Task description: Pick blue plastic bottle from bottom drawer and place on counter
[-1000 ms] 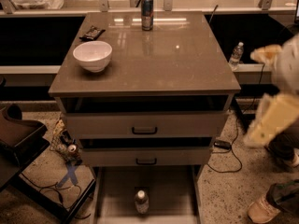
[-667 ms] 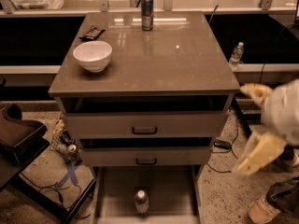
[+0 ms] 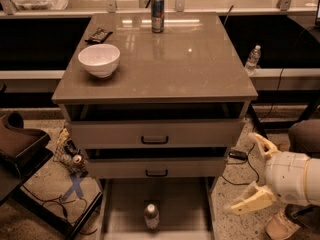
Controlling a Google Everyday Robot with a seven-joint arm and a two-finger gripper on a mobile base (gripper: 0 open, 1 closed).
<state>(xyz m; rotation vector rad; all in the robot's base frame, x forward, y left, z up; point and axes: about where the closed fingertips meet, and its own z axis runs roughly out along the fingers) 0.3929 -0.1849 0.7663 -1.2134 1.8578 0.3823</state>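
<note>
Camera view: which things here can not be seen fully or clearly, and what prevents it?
- bottom drawer: its front is cut off by the lower picture edge.
- blue plastic bottle, inside that drawer: its label is too small to read.
- upper drawers: their insides are hidden under the counter and in shadow.
- claw, open, low to the right of the bottom drawer: its arm is cut off by the right edge.

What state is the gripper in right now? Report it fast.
Gripper: open, holding nothing, low to the right of the cabinet, well apart from the blue plastic bottle standing in the bottom drawer.
</note>
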